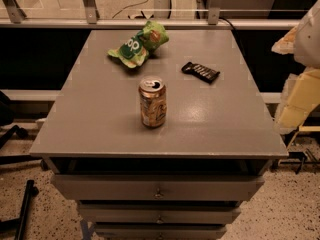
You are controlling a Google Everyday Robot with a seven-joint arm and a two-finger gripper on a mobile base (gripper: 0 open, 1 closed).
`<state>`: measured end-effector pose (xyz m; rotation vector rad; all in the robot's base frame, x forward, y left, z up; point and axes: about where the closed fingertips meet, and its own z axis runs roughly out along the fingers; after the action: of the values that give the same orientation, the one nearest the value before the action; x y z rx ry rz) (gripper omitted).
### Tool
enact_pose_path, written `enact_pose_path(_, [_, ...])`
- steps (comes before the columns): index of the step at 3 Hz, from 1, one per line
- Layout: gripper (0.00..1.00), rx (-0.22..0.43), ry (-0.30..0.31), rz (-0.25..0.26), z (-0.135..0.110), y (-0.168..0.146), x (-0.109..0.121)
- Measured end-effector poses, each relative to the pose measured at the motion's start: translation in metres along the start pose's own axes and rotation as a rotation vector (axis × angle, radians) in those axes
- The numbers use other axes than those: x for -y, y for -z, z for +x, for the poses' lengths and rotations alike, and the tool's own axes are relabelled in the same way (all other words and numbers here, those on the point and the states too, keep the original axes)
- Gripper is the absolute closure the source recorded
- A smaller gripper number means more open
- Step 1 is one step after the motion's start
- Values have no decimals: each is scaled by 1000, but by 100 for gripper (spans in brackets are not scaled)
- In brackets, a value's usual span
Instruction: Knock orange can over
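I see the green snack bag [138,45] far left on the grey table [90,114]. The orange can [152,103] stands upright mid-table, well in from every edge, with bare surface around it. A black wrapper [200,72] lies farther right. My gripper [300,96] hangs past the table's right edge, well apart from the can; I cannot tell its state.

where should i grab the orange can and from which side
Grip the orange can around its mid-wall, coming from the right: it stands upright with nothing touching it, and the gripper seems to sit at the view's right edge.
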<state>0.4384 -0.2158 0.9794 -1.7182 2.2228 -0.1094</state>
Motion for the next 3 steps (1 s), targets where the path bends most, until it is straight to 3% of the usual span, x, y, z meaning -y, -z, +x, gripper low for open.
enact_pose_path(2, [0,20,-9,7,-2,-1,4])
enact_pose_path(3, [0,108,-1,0,-21,-13,24])
